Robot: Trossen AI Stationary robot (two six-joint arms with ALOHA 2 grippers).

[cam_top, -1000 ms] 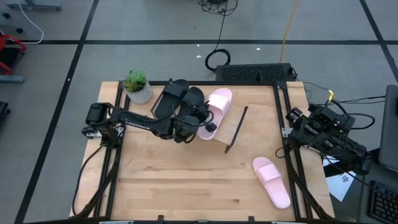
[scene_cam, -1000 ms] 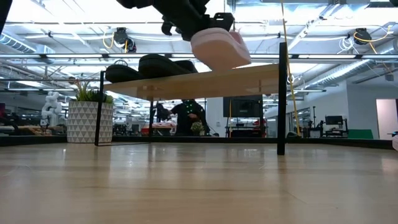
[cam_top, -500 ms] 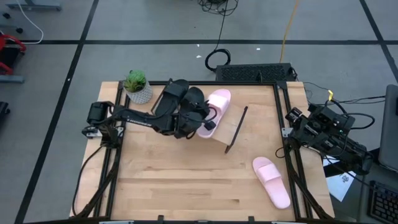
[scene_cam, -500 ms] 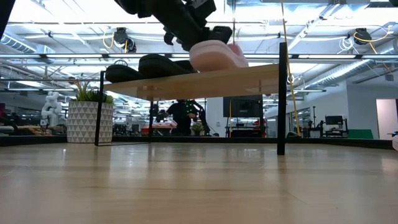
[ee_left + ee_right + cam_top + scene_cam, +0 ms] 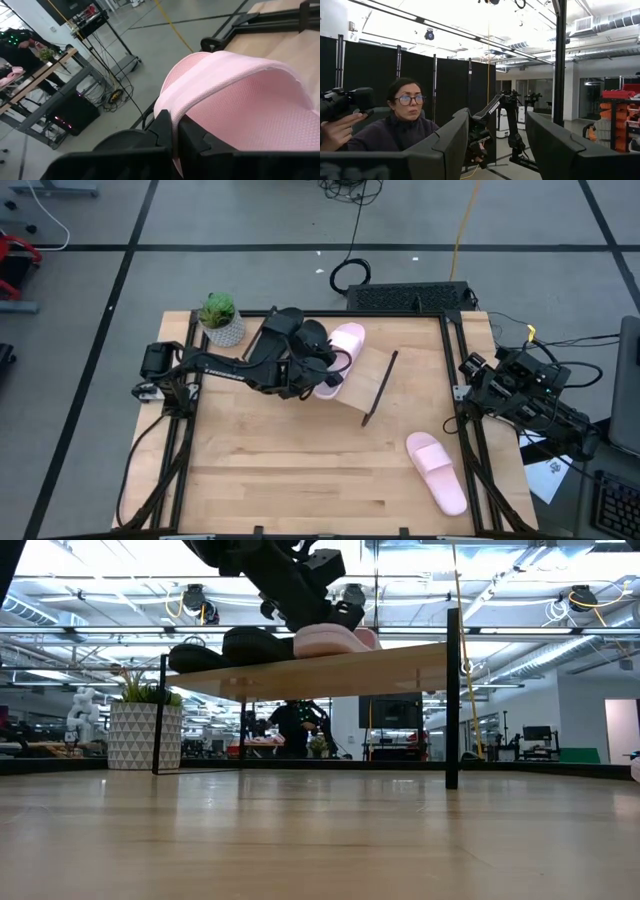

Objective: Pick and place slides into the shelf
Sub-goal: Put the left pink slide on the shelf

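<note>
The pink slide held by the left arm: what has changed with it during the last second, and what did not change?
The left gripper, still shut on the pink slide, has lowered it from above the shelf onto the plank and moved it a little toward the black slides. The fingers have not let go. The black slides, the second pink slide on the table, the plant and the right gripper at the table's edge stayed in place.

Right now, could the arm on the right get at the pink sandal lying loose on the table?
Probably yes: the pink slide lies alone near the right arm's side, nothing around it; the right gripper is open.
</note>
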